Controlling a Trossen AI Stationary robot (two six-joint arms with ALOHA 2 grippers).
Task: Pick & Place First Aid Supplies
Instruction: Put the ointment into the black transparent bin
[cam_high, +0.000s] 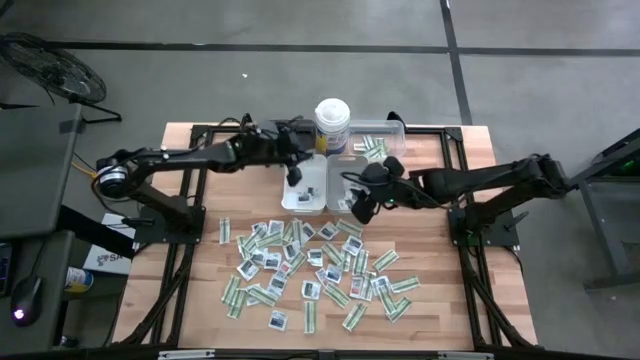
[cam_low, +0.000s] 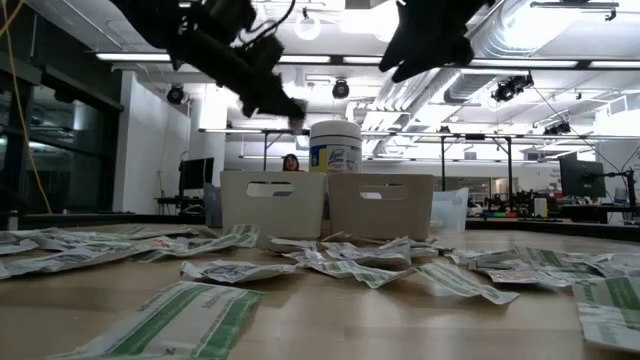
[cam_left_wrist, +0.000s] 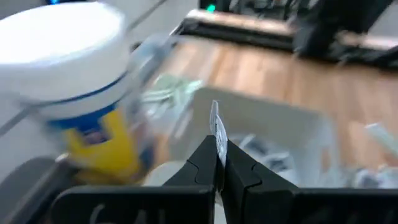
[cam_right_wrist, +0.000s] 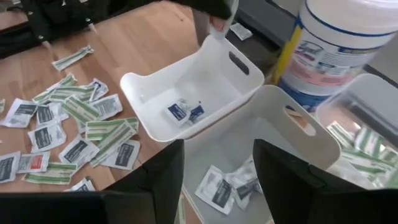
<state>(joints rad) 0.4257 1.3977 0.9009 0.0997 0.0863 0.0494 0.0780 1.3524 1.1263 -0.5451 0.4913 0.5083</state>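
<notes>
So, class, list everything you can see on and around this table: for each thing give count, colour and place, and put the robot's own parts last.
First aid packets: dozens, white and pale green, scattered across the wooden table's near half.
White bins: two, side by side mid-table, each holding a few packets.
Clear tray: one, behind the bins, holding green strips.
Canister: one, white with blue and yellow label, beside the clear tray.
Table: one, light wood.
Person: one, far in the room behind.
Left gripper: jaws shut on a thin white packet, over the left bin.
Right gripper: jaws open, over the right bin.
</notes>
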